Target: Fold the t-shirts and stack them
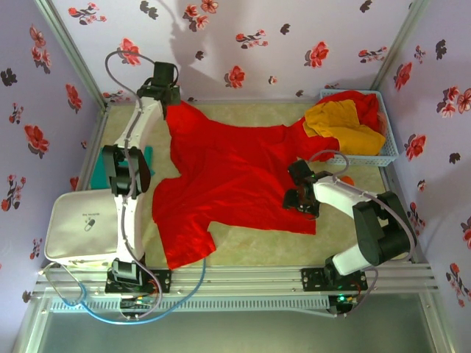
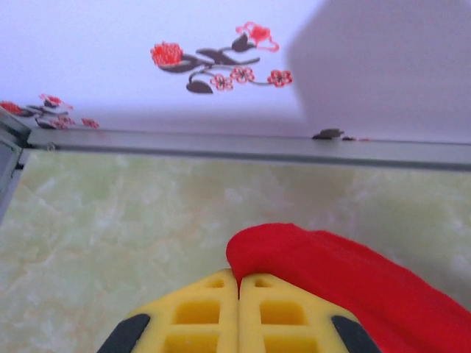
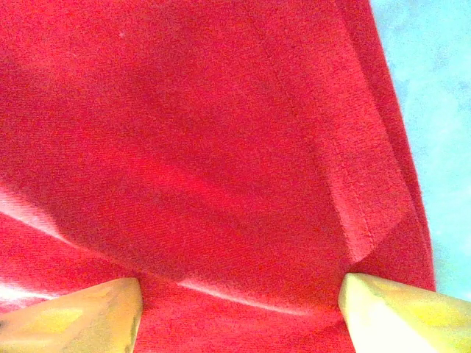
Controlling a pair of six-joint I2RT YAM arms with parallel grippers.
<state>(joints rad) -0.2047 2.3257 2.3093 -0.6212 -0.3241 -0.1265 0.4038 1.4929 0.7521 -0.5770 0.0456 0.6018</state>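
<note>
Top view: a red t-shirt [image 1: 235,176] lies spread on the table [image 1: 257,246], with the left gripper [image 1: 171,103] at its far-left corner and the right gripper [image 1: 293,198] over its right edge. A mustard t-shirt [image 1: 340,123] is heaped in the basket [image 1: 391,151] (more red cloth behind it). Left wrist: yellow fingers [image 2: 280,316] pressed together, tips pinching a raised fold of the red t-shirt. Right wrist: fingers [image 3: 73,320] spread wide, gripping nothing, red cloth close beneath.

Overhead and close wrist views share red t-shirt [image 1: 235,176]
</note>
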